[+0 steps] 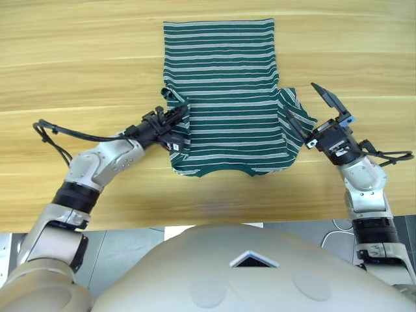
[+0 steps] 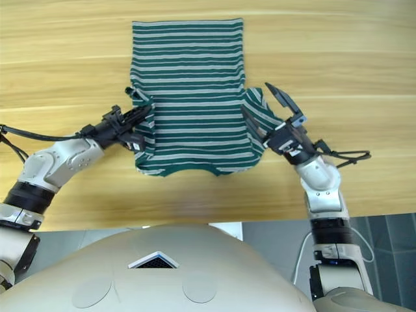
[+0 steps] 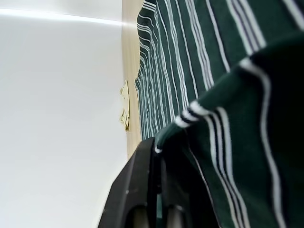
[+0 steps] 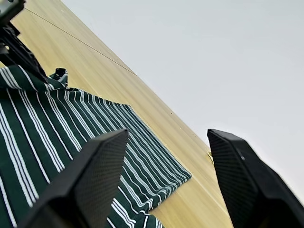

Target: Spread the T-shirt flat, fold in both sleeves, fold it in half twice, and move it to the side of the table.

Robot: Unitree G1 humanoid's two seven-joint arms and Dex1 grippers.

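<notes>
A green T-shirt (image 1: 224,84) with thin white stripes lies on the wooden table (image 1: 78,65), hem at the far side and collar toward me. My left gripper (image 1: 181,110) is at the shirt's left edge, by the bunched left sleeve (image 1: 171,94), shut on a fold of the fabric (image 3: 223,142). My right gripper (image 1: 309,110) hovers open over the right sleeve (image 1: 294,107), which juts out from the body. Nothing sits between its two dark fingers (image 4: 97,175); the striped cloth (image 4: 47,123) spreads out beyond them.
The table's front edge (image 1: 260,220) runs just below the collar, and bare wood lies left, right and beyond the shirt. A small yellowish scrap (image 4: 210,156) lies on the wood past the shirt's far edge. A black cable (image 1: 58,133) loops off my left forearm.
</notes>
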